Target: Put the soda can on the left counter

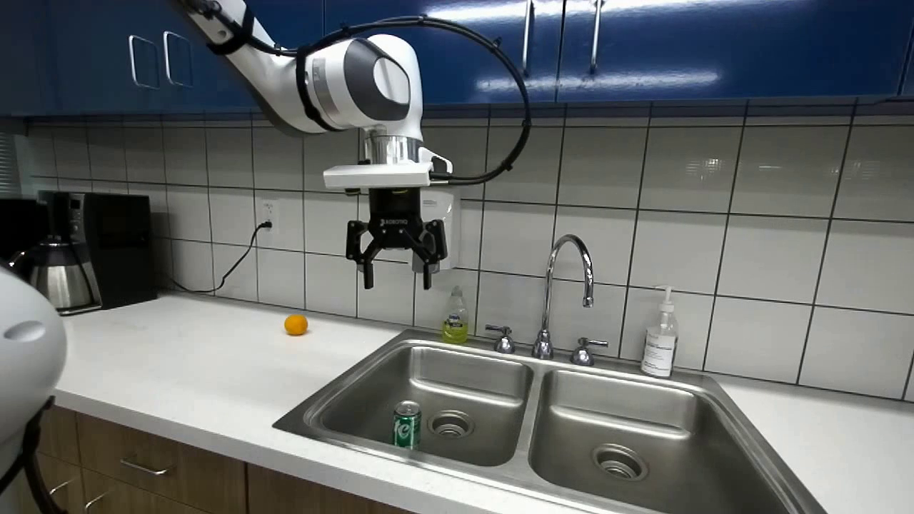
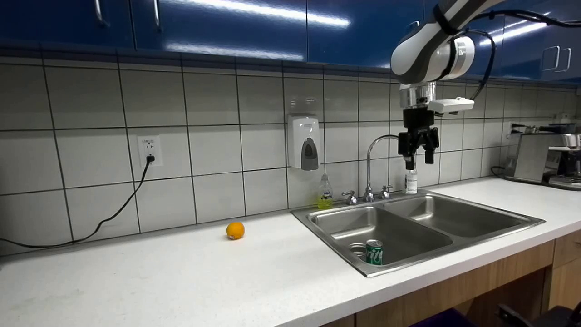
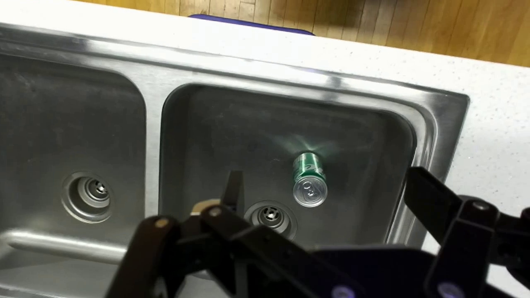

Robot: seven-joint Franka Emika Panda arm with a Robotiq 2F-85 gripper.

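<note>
The green soda can point(image 1: 407, 426) with a silvery top stands upright on the floor of a sink basin, beside the drain. It also shows in an exterior view point(image 2: 374, 253) and in the wrist view point(image 3: 309, 180). My gripper point(image 1: 398, 278) is open and empty, high above the sink, fingers pointing down. It also shows in an exterior view point(image 2: 420, 161). In the wrist view the can lies between the two spread fingers point(image 3: 326, 176), well below them. The left counter point(image 1: 178, 364) is the broad white countertop beside the sink, also seen in an exterior view point(image 2: 181, 281).
The steel double sink point(image 1: 530, 428) has raised rims and a divider. A faucet point(image 1: 548, 285) rises behind it, near a yellow soap bottle point(image 1: 455, 321) and a pump bottle point(image 1: 659, 343). An orange point(image 1: 295, 325) sits on the counter. A coffee maker point(image 1: 107, 250) stands farther along.
</note>
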